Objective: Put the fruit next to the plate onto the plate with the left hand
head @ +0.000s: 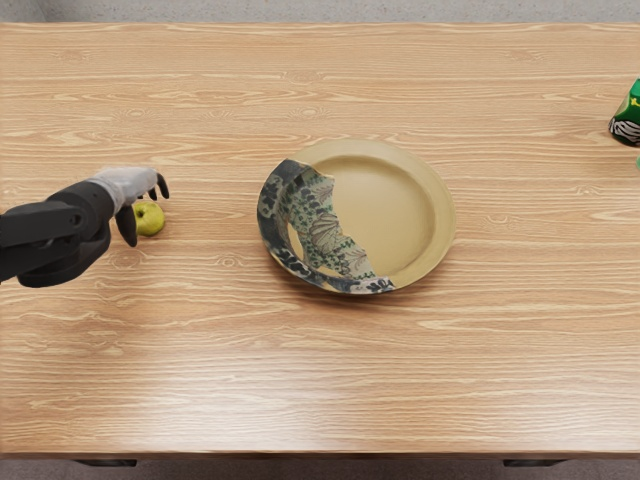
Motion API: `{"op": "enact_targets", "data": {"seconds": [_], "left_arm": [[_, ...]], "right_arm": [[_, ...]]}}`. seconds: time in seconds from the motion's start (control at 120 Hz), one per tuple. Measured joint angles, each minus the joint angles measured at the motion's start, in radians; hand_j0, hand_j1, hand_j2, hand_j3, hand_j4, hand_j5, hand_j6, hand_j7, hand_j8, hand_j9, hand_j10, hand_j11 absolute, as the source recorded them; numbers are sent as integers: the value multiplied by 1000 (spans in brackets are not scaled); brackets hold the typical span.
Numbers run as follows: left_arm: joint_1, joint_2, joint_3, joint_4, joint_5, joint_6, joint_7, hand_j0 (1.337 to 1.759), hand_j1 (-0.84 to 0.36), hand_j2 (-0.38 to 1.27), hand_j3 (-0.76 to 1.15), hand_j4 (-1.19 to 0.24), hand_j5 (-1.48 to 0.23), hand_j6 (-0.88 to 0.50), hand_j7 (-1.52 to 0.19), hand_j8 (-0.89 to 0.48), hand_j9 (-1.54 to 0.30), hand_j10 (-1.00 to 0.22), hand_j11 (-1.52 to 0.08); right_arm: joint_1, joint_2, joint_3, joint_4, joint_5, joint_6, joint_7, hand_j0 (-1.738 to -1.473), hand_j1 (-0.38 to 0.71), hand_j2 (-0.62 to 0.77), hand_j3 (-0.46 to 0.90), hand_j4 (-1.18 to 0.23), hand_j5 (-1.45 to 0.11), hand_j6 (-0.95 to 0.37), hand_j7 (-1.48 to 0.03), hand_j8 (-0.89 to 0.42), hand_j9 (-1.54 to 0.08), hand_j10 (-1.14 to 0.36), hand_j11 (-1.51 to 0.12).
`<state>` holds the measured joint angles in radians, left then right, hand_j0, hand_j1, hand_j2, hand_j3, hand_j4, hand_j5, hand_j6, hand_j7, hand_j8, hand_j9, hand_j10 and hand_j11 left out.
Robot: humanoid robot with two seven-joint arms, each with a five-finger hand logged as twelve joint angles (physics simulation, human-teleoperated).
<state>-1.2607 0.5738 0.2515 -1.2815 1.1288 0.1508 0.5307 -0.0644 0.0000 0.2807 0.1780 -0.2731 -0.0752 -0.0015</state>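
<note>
A small yellow-green fruit (150,217) lies on the wooden table, well left of the plate. The plate (420,205) is tan with a dark leaf pattern over its left part and sits near the table's middle. My left hand (140,195) reaches in from the left edge and hovers right at the fruit, with its fingers spread and curving down over the fruit's top and left side. The fingers do not close on the fruit. The right arm is out of view.
A green and black-and-white patterned object (628,117) stands at the table's right edge, partly cut off. Bare wood lies between the fruit and the plate. The table's front edge runs along the bottom.
</note>
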Motion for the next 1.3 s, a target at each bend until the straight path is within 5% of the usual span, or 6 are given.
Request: {"op": "enact_targets", "data": {"seconds": [0.667,1.217,1.3], "left_arm": [[30,-16,41,-5,17,141,-1,1658,-120,83,0,-396,-512,-397,-512,-397,-512,-396,-512],[52,-15,42,-7,18,165,-3,1660,-258,162,-11,-539,-696,-476,-700,-497,-698,-538,-697],[56,-15,41,-7,19,170,-3,1660,-269,105,118,-563,-736,-437,-740,-459,-741,-561,-741]], "right_arm": [[0,0,0,-2,0,0,0,-1658,-306,-7,0,-36,-46,-36,-46,-36,-46,-36,-46],[0,0,0,-3,0,0,0,-1658,-306,-7,0,-36,-46,-36,-46,-36,-46,-36,-46],[0,0,0,-3,0,0,0,-1658,-306,-7,0,-36,-46,-36,-46,-36,-46,-36,-46]]}}
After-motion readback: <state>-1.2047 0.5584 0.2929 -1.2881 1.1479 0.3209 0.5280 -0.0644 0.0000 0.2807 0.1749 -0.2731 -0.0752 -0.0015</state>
